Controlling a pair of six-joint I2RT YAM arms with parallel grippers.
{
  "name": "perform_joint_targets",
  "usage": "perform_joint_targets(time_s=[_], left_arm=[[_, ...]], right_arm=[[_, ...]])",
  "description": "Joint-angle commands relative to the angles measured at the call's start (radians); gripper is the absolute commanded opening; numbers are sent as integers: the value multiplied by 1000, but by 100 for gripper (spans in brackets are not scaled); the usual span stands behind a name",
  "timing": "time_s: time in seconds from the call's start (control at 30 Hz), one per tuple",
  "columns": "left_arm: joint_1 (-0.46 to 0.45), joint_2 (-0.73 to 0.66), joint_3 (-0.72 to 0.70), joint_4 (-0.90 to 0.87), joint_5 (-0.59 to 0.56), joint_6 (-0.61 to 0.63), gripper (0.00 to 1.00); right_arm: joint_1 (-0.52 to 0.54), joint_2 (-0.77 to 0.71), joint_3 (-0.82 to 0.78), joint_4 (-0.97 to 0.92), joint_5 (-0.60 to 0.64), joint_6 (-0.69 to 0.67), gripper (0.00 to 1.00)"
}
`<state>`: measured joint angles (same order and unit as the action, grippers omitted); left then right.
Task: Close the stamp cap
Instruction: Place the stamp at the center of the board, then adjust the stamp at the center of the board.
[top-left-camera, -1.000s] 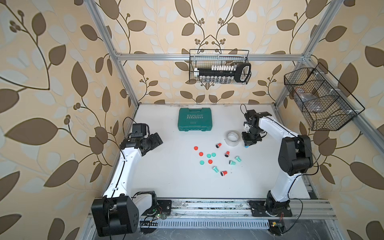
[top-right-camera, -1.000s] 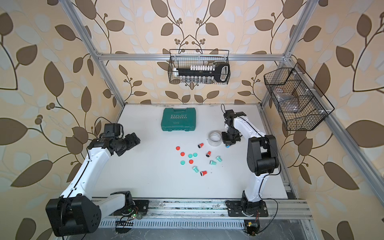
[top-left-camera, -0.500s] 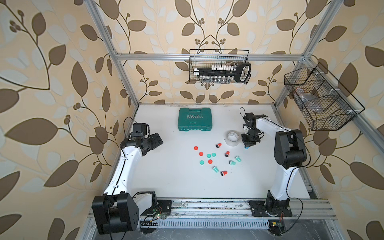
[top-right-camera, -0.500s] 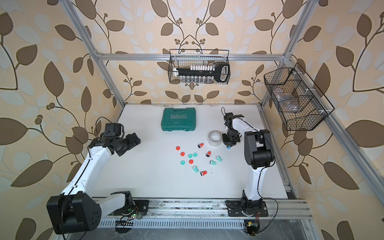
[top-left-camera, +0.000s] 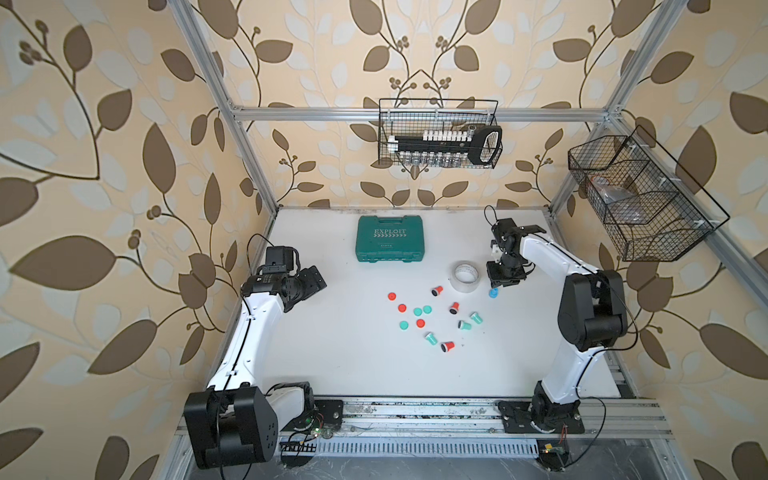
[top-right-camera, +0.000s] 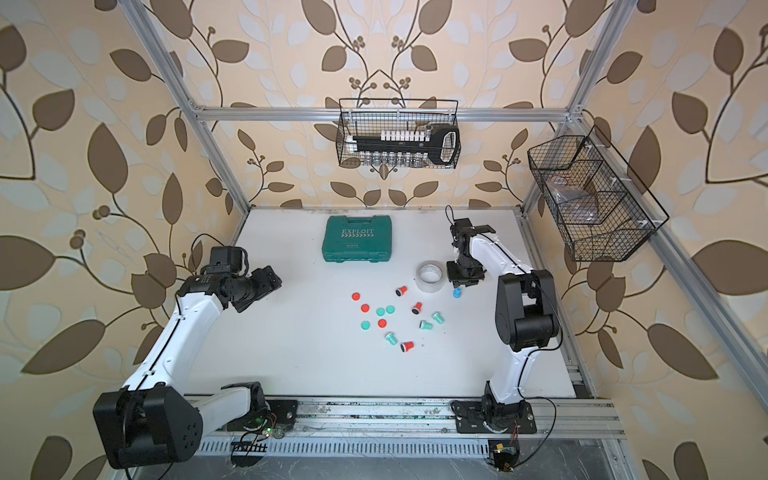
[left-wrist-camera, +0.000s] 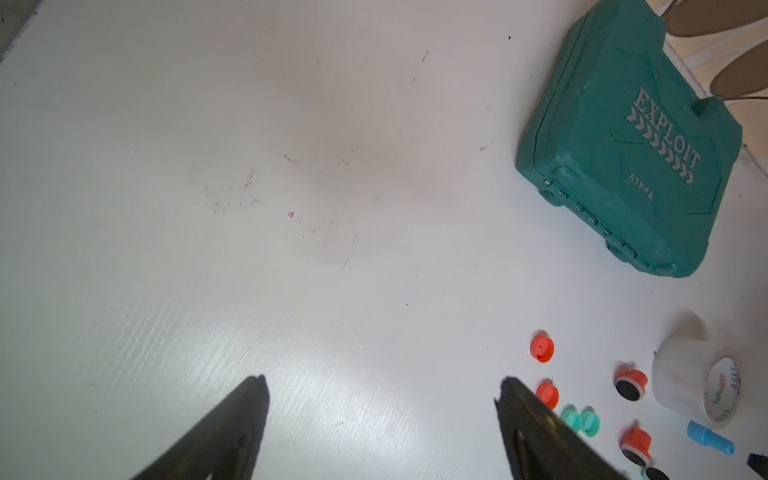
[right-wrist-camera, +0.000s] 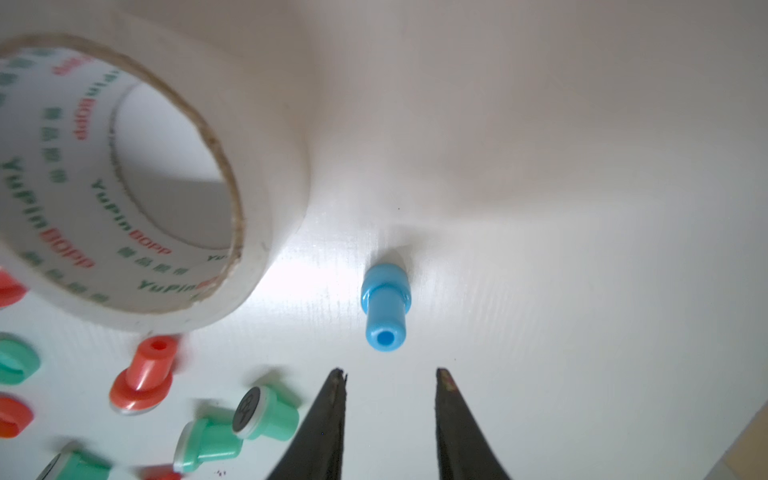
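A blue stamp (right-wrist-camera: 386, 307) stands upright on its wide end on the white table, just right of the tape roll in both top views (top-left-camera: 493, 293) (top-right-camera: 456, 293). My right gripper (right-wrist-camera: 390, 374) hovers just above it, open a little, with nothing between its fingers. Several red and green stamps, such as a green one (right-wrist-camera: 266, 413) and a red one (top-left-camera: 454, 308), lie scattered mid-table. Loose round caps lie among them, among them a red (top-left-camera: 402, 308) and a green (top-left-camera: 417, 311). My left gripper (left-wrist-camera: 382, 386) is open wide and empty over bare table at the left (top-left-camera: 313, 282).
A roll of clear tape (top-left-camera: 466, 273) lies close beside the blue stamp. A closed green tool case (top-left-camera: 390, 239) sits toward the back of the table. Wire baskets hang on the back wall (top-left-camera: 440, 135) and the right wall (top-left-camera: 640, 199).
My right gripper went from shut to slightly open and let go of the blue stamp, which now stands alone on the table. The left arm has barely moved.
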<state>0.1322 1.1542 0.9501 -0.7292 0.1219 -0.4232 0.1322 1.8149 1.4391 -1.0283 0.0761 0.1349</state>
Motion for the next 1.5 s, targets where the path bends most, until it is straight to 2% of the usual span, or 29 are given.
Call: perform_joint_targets(time_s=[0.0, 0.23, 0.57, 0.8, 1.17, 1.47], left_arm=[[3, -7, 10, 7, -7, 13, 89], [2, -5, 9, 8, 1, 14, 89], [2, 1, 10, 11, 25, 15, 89], [2, 9, 10, 10, 28, 14, 89], [3, 9, 10, 10, 28, 15, 89], [2, 12, 10, 9, 28, 14, 89]], right_arm=[[30, -84, -22, -31, 2, 18, 33], [150, -174, -194, 26, -54, 38, 32], [178, -154, -362, 171, -143, 14, 29], [219, -108, -358, 183, -167, 0, 29], [240, -40, -321, 130, -103, 22, 29], [266, -7, -304, 88, -118, 28, 28]])
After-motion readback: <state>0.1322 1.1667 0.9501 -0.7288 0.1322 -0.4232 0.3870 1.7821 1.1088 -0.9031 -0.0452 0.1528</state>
